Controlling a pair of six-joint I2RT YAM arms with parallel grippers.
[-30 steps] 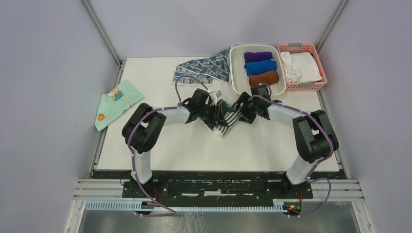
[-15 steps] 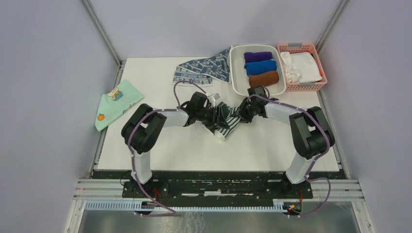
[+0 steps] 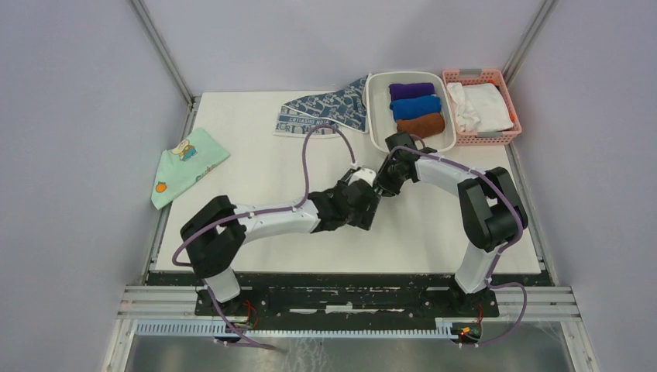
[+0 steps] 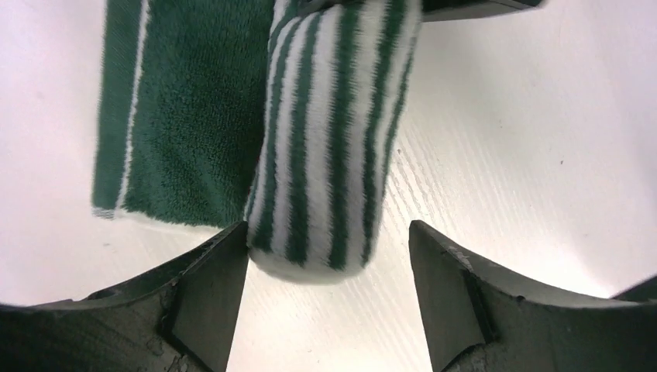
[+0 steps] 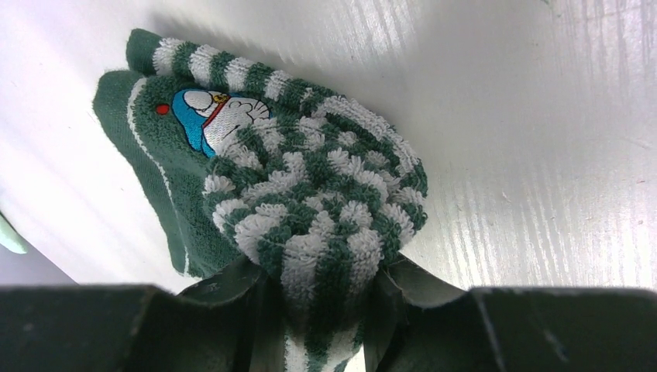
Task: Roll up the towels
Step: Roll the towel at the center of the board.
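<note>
**Striped towel partly rolled, mid-table**

White tray [image 3: 370, 116] holds purple, blue and brown rolls [image 3: 415, 108]; pink basket [image 3: 472, 76] holds white cloth [image 3: 482, 105]. Striped towel [image 4: 325, 139] lies partly rolled mid-table, its long axis running gripper to gripper. Left gripper [image 4: 328, 252] is spread astride one end; right gripper [image 5: 324, 298] pinches the other.

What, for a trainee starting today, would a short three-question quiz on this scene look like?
1. True or false: the left jaws stand open astride the end of the striped towel.
2. What do the right jaws pinch? A) the striped towel B) a brown roll C) a mint cloth
3. Fill in: the tray holds ___ rolls.
Key: 1 true; 2 A; 3 three.
</note>
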